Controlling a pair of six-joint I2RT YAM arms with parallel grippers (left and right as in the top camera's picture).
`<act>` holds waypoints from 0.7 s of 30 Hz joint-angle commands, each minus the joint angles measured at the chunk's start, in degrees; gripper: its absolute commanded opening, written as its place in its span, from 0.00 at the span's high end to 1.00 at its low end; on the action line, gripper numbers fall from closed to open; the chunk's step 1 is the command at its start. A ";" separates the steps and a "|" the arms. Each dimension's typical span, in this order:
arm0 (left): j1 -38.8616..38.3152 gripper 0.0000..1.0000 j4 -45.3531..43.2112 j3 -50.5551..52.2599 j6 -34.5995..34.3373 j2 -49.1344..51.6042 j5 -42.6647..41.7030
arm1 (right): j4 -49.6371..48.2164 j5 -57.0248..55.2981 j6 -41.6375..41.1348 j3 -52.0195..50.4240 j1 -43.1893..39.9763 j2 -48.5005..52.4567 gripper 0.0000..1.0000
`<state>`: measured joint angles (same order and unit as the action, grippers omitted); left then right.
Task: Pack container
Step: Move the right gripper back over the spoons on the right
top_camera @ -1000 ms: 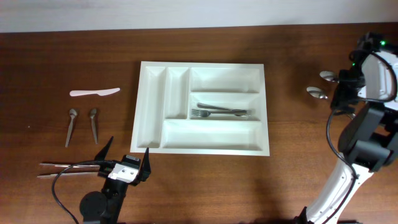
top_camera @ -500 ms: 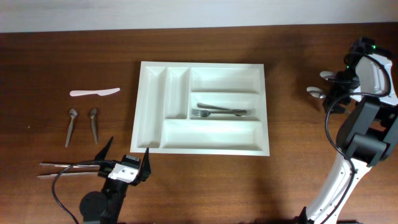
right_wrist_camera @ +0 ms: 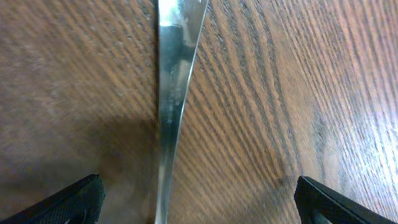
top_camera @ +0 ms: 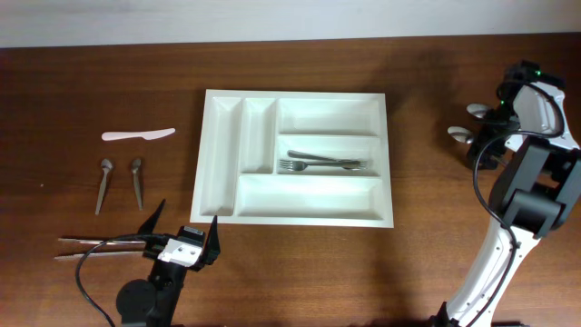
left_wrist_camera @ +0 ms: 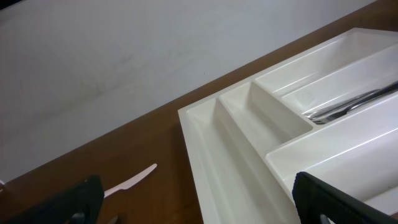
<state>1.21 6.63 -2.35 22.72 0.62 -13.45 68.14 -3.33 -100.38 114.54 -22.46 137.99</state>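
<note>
The tray [top_camera: 309, 196] is, as I judge it, light and stiff, made of thin moulded plastic with a smooth, glossy skin, so it is probably slippery and can slide on the worktop [top_camera: 436, 54] if something pushes it. It is too wide to take across the body. The only good places to take hold are the thin outer rim or one of the inner walls, with one finger inside a compartment and one outside. For packing it likely needs no lifting, only to stay in place.

It lies in the middle of the overhead view, flat, its long side left to right. It is white and rectangular, with five compartments: two narrow ones on the left side that run up and down the frame, and three wide ones stacked on the right side. The middle wide one holds metal forks [top_camera: 327, 164]; the other four look empty.

The left fingers [top_camera: 154, 214] are spread wide and hold nothing; they are at the lower left, just beside the tray's lower left corner. The right fingers [right_wrist_camera: 68, 202] are also spread wide, low over the worktop at the right edge, with a thin metal handle [right_wrist_camera: 171, 112] between them but not gripped. This handle is hard, flat and shiny, so it may slip when pinched.
</note>
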 commanded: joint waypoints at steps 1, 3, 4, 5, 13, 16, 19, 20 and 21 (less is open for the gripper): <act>0.17 0.01 -0.07 0.44 -0.76 -0.33 0.15 | 0.20 0.15 0.37 0.11 0.26 1.51 0.01; 0.17 0.01 -0.07 0.44 -0.74 -0.33 0.15 | 0.17 0.15 0.46 0.11 0.24 1.55 0.02; 0.17 0.01 -0.07 0.44 -0.74 -0.33 0.15 | 0.17 0.13 0.46 0.11 0.22 1.55 0.06; 0.20 0.01 -0.07 0.44 -0.76 -0.33 0.15 | 0.15 0.13 0.46 0.11 0.20 1.55 0.12; 0.20 0.01 -0.07 0.44 -0.74 -0.33 0.15 | 0.46 0.11 3.06 0.17 0.20 1.55 0.69; 0.17 0.01 -0.07 0.44 -0.76 -0.33 0.15 | 0.81 0.13 3.13 0.17 0.31 1.55 0.82; 0.17 0.01 -0.07 0.44 -0.74 -0.33 0.15 | 0.90 0.17 4.31 0.37 0.33 1.51 0.94; 0.17 0.01 -0.07 0.44 -0.74 -0.33 0.15 | 1.42 0.15 4.48 0.66 0.35 1.49 0.96; 0.20 0.01 -0.07 0.44 -0.76 -0.33 0.15 | 2.21 0.11 4.61 1.18 0.37 1.44 0.96</act>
<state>1.21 6.63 -2.35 22.72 0.62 -13.45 69.10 -3.07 -96.86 114.56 -22.46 138.08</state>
